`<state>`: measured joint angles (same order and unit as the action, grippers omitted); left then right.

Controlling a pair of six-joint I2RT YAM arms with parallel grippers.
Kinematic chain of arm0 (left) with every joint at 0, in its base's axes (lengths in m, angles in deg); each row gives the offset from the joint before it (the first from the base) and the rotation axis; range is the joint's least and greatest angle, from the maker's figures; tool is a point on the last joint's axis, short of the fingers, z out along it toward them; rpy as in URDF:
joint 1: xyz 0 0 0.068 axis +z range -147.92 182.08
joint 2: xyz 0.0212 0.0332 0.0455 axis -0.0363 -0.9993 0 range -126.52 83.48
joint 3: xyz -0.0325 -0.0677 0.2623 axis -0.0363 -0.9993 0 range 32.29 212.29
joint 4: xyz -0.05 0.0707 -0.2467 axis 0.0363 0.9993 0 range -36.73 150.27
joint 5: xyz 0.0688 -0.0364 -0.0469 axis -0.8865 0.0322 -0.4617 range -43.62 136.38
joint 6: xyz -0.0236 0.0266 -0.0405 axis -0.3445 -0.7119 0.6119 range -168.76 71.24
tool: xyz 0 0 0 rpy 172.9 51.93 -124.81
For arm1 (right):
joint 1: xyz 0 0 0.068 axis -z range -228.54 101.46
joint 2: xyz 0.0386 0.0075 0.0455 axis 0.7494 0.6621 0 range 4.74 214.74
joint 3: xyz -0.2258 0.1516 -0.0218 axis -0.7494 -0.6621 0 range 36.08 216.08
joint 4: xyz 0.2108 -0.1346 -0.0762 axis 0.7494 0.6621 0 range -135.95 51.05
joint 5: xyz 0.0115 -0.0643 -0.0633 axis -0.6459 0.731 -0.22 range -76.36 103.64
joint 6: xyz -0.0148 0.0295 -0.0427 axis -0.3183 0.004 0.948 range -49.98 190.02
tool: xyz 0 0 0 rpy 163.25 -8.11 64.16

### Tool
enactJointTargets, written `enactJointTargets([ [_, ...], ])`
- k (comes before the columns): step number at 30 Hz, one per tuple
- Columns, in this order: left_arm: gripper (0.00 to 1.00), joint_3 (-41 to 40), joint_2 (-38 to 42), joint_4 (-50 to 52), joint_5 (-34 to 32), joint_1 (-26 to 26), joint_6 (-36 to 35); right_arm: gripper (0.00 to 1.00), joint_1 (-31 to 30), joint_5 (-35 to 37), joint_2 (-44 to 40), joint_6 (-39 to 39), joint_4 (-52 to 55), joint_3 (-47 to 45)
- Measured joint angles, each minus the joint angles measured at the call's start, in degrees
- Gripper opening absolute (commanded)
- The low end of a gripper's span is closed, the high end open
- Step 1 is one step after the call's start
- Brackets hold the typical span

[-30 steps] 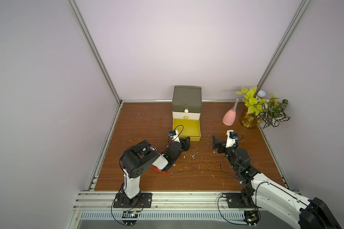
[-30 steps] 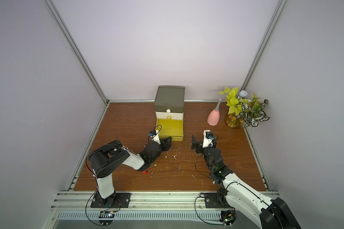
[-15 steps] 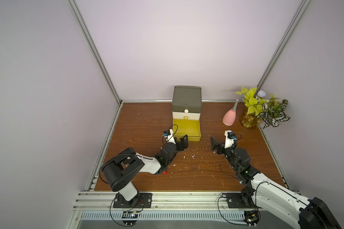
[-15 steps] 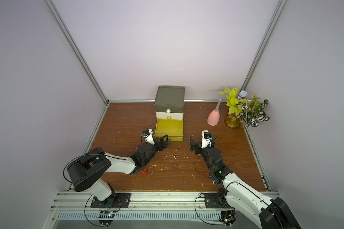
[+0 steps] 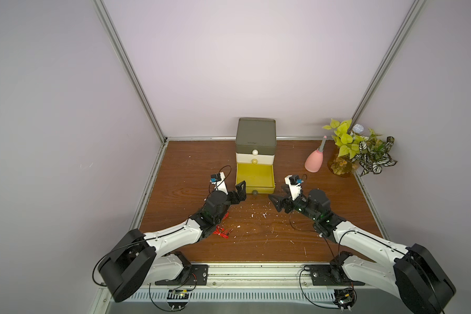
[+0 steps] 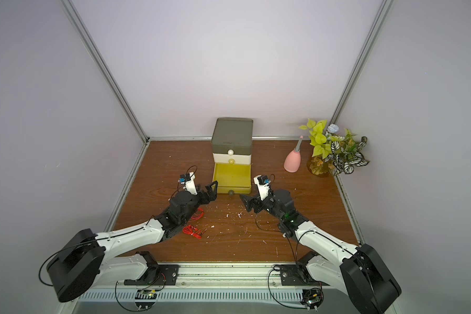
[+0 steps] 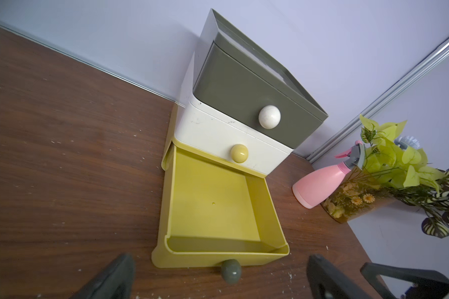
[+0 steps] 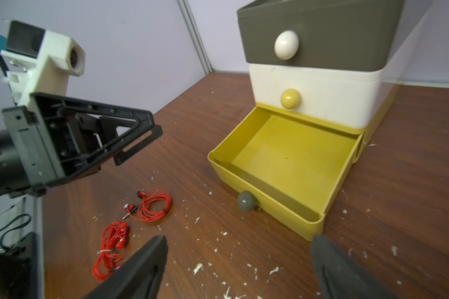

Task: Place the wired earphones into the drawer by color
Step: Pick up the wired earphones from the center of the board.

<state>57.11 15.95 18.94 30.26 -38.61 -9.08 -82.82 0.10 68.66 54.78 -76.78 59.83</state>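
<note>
In both top views the yellow bottom drawer point(image 5: 254, 175) of the three-drawer box point(image 5: 256, 136) stands pulled out and bare. My left end effector point(image 5: 238, 191) hovers just beside the drawer's front corner on its own side. My right end effector point(image 5: 276, 202) sits near the grey knob point(image 5: 254, 192). Neither carries anything. Two red earphone bundles point(image 6: 192, 231) lie on the counter point(image 5: 256, 239) by the left forearm point(image 5: 174, 236), and one is half hidden under it.

The left wrist view shows that arm's jaws spread wide and empty, framing the drawer front. The earphones are outside this frame.

The right wrist view shows its jaws likewise released. Both red bundles point(image 8: 153, 204) lie loose and close together, well apart from the drawer.

My worry is that the coils are thin and flat, so a pinch may catch a single loop and trail the rest, or snag the neighbouring bundle. The forearm sits right over them, so lowering it unseen could sweep them aside. I see no white or black earphones anywhere.
</note>
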Motion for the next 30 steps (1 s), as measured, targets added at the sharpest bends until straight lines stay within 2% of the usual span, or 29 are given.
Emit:
enactJointTargets([
  [4, 0.99, -0.9, 6.1, 5.3, 1.5, 2.9, -3.2, 0.91, -2.9, -1.3, 2.9, -1.9, 2.3, 1.7],
  [9, 0.99, -3.3, 12.5, 9.9, 4.8, 9.1, -5.9, 0.87, -8.4, -1.0, 7.4, -4.2, 4.1, 5.0],
  [17, 0.99, -9.0, 19.4, 12.7, 10.0, 19.7, -8.5, 0.84, -16.5, 3.5, 18.3, -8.5, 8.0, 14.0],
  [22, 0.99, -14.3, 22.8, 11.4, 9.6, 20.5, -9.1, 0.77, -20.7, 8.0, 24.7, -9.6, 10.3, 19.4],
  [30, 0.99, -18.0, 31.7, 11.1, 5.3, 20.6, -11.1, 0.65, -24.5, 12.2, 33.6, -10.4, 12.1, 25.9],
])
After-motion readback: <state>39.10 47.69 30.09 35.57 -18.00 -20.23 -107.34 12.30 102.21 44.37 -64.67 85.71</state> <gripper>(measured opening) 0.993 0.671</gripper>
